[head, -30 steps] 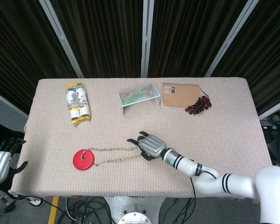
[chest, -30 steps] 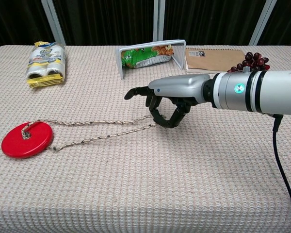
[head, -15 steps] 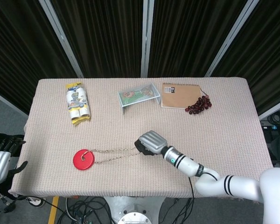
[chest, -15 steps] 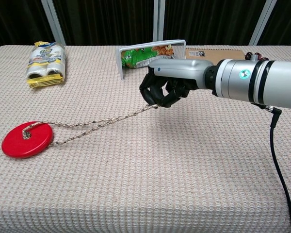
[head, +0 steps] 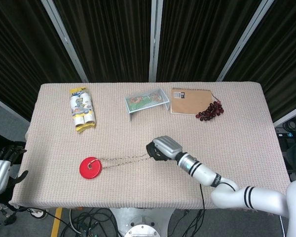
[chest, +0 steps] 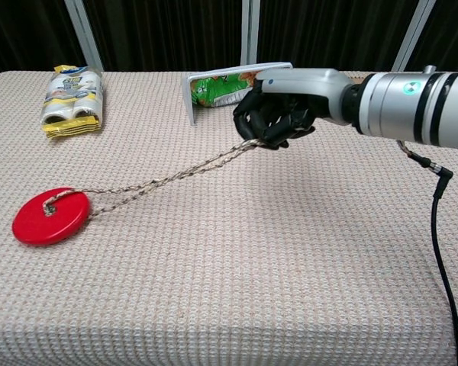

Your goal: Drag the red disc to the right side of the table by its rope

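The red disc (head: 90,168) (chest: 51,216) lies flat on the table's front left part. Its rope (head: 126,159) (chest: 168,179) runs from the disc's centre hole up and to the right, stretched nearly taut and partly lifted off the cloth. My right hand (head: 163,148) (chest: 280,116) grips the rope's free end in closed fingers, hovering above the middle of the table. My left hand (head: 2,165) hangs off the table's left edge, holding nothing, fingers loosely curled but apart.
A yellow and white pack of two white rolls lies at the back left. A clear box with green contents (head: 146,102) (chest: 229,88), a brown notebook (head: 189,100) and a bunch of dark grapes (head: 210,110) sit along the back.
My right hand closed on the rope, lifted and moved right. The rope went taut and the disc slid slightly to the right.
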Robot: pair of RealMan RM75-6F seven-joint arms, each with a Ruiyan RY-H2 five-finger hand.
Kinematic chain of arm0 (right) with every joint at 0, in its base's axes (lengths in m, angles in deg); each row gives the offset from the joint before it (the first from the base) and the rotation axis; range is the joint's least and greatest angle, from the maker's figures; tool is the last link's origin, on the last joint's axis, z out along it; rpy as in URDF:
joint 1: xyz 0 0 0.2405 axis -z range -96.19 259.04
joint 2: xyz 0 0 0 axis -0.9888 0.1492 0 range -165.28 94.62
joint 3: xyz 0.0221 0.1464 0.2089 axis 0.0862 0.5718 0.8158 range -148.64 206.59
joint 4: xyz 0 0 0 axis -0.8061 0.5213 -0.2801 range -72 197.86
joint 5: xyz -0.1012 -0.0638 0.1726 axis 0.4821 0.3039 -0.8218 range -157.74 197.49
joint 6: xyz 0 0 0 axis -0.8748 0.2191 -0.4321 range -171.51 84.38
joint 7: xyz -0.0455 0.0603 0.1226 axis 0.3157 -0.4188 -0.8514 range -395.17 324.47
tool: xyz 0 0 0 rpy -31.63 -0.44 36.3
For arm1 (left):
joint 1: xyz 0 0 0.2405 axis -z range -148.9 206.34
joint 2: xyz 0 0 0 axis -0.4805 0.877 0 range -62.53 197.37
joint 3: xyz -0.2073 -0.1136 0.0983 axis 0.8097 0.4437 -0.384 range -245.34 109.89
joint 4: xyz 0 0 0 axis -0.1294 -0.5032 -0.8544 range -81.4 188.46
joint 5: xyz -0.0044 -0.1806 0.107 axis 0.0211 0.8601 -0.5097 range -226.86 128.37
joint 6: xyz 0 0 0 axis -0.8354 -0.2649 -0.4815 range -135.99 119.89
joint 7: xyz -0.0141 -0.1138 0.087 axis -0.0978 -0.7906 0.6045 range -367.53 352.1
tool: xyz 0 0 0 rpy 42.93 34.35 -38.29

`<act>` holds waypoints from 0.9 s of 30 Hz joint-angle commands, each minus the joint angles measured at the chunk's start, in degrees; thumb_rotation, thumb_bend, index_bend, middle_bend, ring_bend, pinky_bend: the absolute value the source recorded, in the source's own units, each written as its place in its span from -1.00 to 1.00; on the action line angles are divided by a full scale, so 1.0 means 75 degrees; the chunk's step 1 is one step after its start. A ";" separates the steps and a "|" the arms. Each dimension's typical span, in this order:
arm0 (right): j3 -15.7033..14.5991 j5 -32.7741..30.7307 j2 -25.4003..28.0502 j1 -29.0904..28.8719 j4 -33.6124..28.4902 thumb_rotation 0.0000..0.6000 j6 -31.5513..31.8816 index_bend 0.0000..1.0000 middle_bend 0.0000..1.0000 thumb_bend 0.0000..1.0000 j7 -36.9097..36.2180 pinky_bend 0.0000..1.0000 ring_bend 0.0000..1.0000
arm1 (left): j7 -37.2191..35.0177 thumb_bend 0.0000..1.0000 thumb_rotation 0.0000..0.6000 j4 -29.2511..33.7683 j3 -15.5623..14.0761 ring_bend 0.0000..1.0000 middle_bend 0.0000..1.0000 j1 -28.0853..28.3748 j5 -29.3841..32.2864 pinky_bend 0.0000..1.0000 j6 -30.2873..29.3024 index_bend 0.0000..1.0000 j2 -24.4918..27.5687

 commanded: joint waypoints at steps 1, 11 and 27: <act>0.0027 -0.0046 0.0463 0.0279 -0.0284 1.00 0.0110 1.00 0.62 1.00 -0.0356 0.93 0.50 | 0.0006 -0.57 1.00 -0.0004 -0.0001 -0.71 -0.57 0.0006 0.0000 -0.59 0.0012 -0.44 -0.0006; -0.0431 0.0698 0.2065 0.1589 -0.0654 1.00 0.1097 1.00 0.62 1.00 -0.1730 0.93 0.50 | 0.0096 -0.57 1.00 0.0024 -0.0020 -0.71 -0.57 0.0055 -0.0014 -0.59 0.0109 -0.44 -0.0029; -0.1092 0.0780 0.2778 0.4128 0.1570 1.00 0.3088 1.00 0.62 1.00 -0.5142 0.93 0.50 | 0.0469 -0.57 1.00 0.0260 -0.0069 -0.71 -0.57 0.0169 0.0007 -0.59 0.0355 -0.44 -0.0058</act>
